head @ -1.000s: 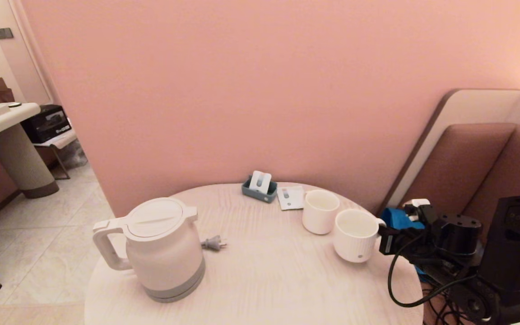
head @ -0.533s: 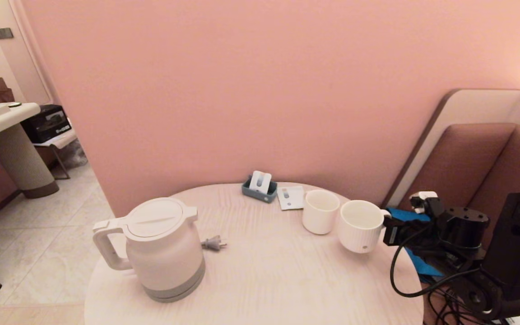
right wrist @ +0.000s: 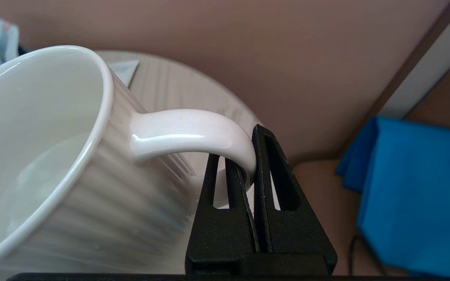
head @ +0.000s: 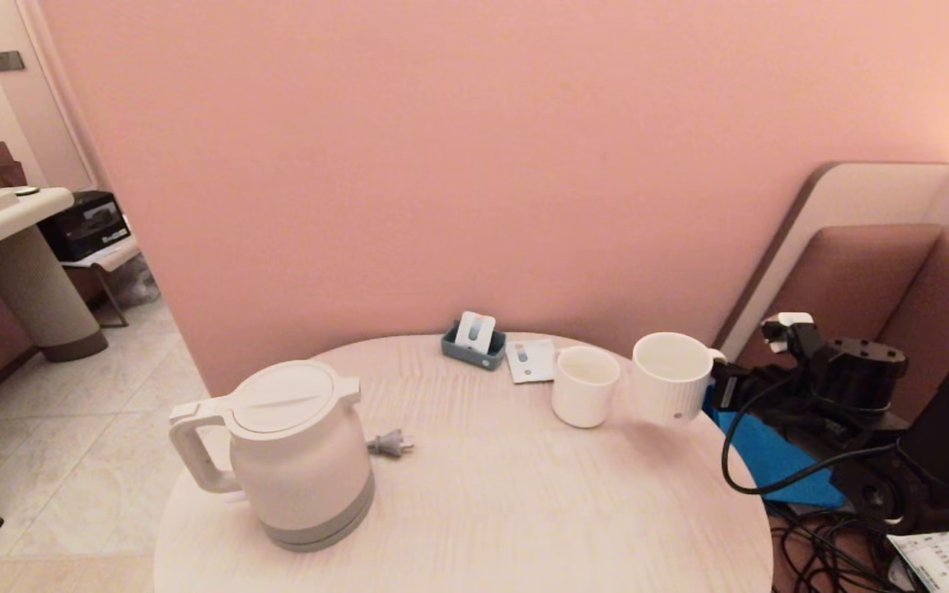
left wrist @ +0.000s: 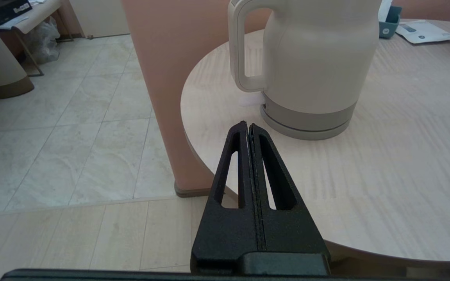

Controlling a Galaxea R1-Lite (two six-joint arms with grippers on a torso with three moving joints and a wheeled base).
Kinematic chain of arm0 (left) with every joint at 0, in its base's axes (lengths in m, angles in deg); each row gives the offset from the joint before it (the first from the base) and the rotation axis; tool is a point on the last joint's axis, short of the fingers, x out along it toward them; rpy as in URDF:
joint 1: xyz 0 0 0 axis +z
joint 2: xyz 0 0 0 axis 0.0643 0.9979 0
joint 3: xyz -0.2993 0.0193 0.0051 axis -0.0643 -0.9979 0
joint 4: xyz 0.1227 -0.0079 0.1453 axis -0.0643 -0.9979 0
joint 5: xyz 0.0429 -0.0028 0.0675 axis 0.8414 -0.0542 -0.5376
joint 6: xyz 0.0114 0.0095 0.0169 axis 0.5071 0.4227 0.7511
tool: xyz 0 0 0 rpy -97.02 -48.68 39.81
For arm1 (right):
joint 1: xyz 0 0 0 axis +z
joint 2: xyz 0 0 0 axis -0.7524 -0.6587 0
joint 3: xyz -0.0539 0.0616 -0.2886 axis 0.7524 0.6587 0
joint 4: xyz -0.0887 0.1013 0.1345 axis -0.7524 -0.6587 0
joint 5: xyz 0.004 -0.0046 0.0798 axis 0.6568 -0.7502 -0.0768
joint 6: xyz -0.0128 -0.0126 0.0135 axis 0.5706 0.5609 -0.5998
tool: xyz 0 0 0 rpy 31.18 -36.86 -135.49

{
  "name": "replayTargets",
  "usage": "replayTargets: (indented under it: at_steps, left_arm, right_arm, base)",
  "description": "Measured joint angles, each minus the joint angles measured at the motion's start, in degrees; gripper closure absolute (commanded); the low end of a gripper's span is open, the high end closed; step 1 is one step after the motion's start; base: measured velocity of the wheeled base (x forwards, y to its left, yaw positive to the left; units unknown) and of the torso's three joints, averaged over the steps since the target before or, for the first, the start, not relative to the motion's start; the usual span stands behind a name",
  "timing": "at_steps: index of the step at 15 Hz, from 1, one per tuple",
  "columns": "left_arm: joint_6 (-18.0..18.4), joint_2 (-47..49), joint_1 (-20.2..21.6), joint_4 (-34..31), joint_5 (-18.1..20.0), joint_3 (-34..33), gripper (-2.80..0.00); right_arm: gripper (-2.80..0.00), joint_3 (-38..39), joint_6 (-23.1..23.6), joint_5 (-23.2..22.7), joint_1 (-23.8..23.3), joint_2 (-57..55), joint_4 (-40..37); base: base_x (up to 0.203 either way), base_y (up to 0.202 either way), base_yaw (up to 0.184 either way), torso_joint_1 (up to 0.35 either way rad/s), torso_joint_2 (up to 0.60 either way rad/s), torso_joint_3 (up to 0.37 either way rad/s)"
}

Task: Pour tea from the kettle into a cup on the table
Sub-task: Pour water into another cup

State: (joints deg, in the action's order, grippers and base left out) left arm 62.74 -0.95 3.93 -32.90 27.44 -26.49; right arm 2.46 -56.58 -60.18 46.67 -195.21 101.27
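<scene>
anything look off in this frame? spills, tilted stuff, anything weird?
No spills or damage. One oddity: the ribbed cup is off the table, tilted, held only by its handle in the right gripper. The kettle stands upright, its plug lying loose beside it. Left gripper is shut, short of the kettle.

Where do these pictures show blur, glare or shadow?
Right wrist view: the ribbed mug wall is smeared, and glare streaks its handle. Head view: soft shadow on the table under the lifted mug. Left wrist view: the kettle is sharp.
</scene>
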Motion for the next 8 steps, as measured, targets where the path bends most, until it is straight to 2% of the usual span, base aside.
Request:
replayTargets:
  at_steps: [8]
  left_arm:
    - [0.0, 0.0, 0.0, 0.0, 0.0, 0.0, 0.0]
  right_arm:
    - [0.0, -16.2, 8.1, 0.7, -0.3, 3.3, -17.5]
  base:
    - [0.0, 0.0, 0.0, 0.0, 0.0, 0.0]
